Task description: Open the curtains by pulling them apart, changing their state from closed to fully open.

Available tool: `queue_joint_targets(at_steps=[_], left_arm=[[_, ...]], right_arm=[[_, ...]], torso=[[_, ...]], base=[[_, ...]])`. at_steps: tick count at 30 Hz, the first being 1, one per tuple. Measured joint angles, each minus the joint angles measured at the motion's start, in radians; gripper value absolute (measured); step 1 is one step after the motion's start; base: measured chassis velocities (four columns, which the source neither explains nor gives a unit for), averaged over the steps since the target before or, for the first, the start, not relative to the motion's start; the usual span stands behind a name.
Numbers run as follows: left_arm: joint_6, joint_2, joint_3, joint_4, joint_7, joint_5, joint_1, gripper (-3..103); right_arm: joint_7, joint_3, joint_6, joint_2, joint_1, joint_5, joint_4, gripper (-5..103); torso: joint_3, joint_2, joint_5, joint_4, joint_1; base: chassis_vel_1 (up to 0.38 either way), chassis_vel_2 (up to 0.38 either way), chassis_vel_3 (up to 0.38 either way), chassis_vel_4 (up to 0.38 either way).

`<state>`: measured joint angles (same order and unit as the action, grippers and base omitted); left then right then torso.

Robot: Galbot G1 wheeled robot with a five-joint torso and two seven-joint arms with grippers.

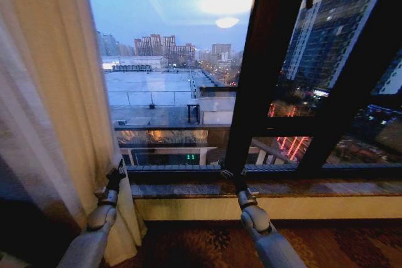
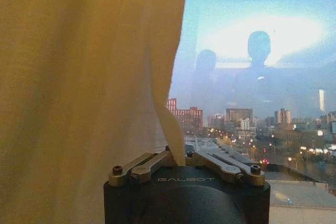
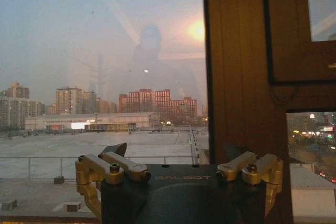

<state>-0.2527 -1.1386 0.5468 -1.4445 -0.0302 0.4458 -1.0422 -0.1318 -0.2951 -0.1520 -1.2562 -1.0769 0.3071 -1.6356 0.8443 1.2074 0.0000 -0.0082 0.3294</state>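
Seen from the robot's head, the camera looks forward and down over both forearms toward a window (image 1: 182,86), its dark frame post (image 1: 254,73) and stone sill (image 1: 264,187), with the curtains (image 1: 50,105) gathered at left. The left wrist camera sits just behind the left gripper (image 2: 178,156), facing the glass with curtain fabric (image 2: 79,87) pressed close. The right wrist camera, behind the right gripper (image 3: 178,169), faces the same glass beside the post (image 3: 236,66). All three views share the city skyline outside.
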Motion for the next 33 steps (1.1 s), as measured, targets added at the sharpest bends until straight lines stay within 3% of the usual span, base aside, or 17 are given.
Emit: queue_joint_targets(at_steps=[19,33], left_arm=[[-0.004,0.004,0.002,0.006,-0.001,0.002,0.005,0],[-0.004,0.004,-0.003,0.020,0.000,0.005,0.018,0]], right_arm=[[0.000,0.001,0.000,-0.001,0.000,0.000,0.000,100],[0.000,0.000,0.000,0.000,0.000,0.000,0.000,100]], torso=[[0.000,0.000,-0.0006,0.0007,0.000],[0.000,0.000,0.0003,-0.0002,0.000]], base=[[0.142,0.146,-0.146,-0.146],[0.020,0.025,-0.015,-0.024]])
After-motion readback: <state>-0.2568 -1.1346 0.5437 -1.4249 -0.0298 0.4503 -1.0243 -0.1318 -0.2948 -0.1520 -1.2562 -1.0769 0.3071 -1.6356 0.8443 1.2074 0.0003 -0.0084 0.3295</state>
